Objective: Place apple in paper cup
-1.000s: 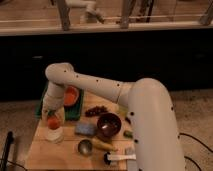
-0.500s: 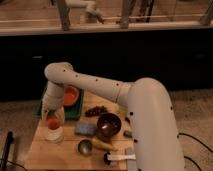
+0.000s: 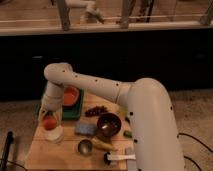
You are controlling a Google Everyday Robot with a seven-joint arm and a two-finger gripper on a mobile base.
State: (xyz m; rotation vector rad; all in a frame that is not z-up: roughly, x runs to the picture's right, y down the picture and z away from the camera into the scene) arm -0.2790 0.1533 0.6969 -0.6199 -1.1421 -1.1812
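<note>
The apple [image 3: 50, 123] is a small red-orange fruit at the mouth of the whitish paper cup [image 3: 54, 133], which stands on the left side of the wooden table [image 3: 55, 155]. My gripper [image 3: 49, 114] slants down from the white arm, right over the apple and touching or almost touching it. The gripper's lower part hides the top of the apple. I cannot tell whether the apple rests in the cup or is held.
An orange bowl [image 3: 70, 96] sits on a green tray [image 3: 73, 112] behind the cup. Dark grapes [image 3: 96, 110], a dark bowl [image 3: 109, 125], a blue sponge [image 3: 85, 129], a shiny metal cup [image 3: 85, 146] and a white-handled tool [image 3: 120, 157] lie to the right.
</note>
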